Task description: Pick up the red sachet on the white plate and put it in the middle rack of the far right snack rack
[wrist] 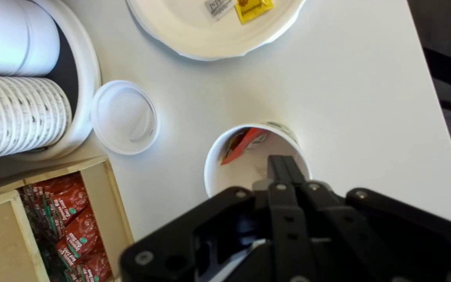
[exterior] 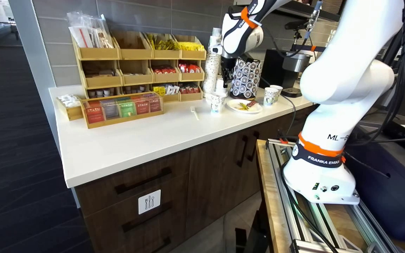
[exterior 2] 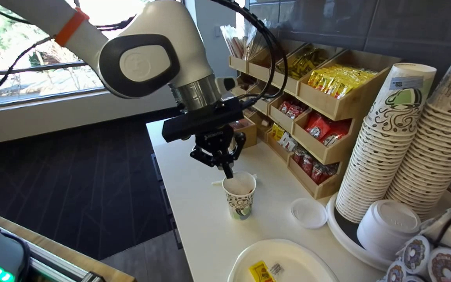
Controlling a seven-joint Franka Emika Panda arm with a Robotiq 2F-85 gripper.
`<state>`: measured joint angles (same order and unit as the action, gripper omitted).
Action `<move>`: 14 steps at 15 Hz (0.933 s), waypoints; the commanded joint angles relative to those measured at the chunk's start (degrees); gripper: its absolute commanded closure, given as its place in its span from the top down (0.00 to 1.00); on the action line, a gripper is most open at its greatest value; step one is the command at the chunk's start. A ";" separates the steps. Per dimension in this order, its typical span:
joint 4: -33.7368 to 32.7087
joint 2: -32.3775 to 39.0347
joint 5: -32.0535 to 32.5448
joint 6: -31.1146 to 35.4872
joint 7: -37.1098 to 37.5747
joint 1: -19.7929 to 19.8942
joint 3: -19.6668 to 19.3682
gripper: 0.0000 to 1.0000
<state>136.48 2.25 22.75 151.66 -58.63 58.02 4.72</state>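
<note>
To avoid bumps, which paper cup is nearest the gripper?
The lone cup holding a red packet, below the gripper; the stacked cups and pair by the coffee machine are farther.

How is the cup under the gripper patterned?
Dark swirls, some green; cup clearest in an exterior view.

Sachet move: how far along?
Done: nothing visible; what looks like the red sachet lies on the white plate. In hand: nothing seen; the jaws are shut near a paper cup. Left: grasp, carry, place among red packets in the middle rack.
</note>
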 commanded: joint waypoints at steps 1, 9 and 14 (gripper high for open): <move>-7.93 -0.74 -15.90 -13.63 -7.47 3.71 4.94 0.00; -36.06 1.02 -34.06 -50.80 -5.68 -9.61 -17.49 0.56; -49.37 5.11 -44.17 -57.57 1.46 -9.69 -24.49 0.94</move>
<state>94.24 2.77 -15.69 96.66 -61.56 48.97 -16.18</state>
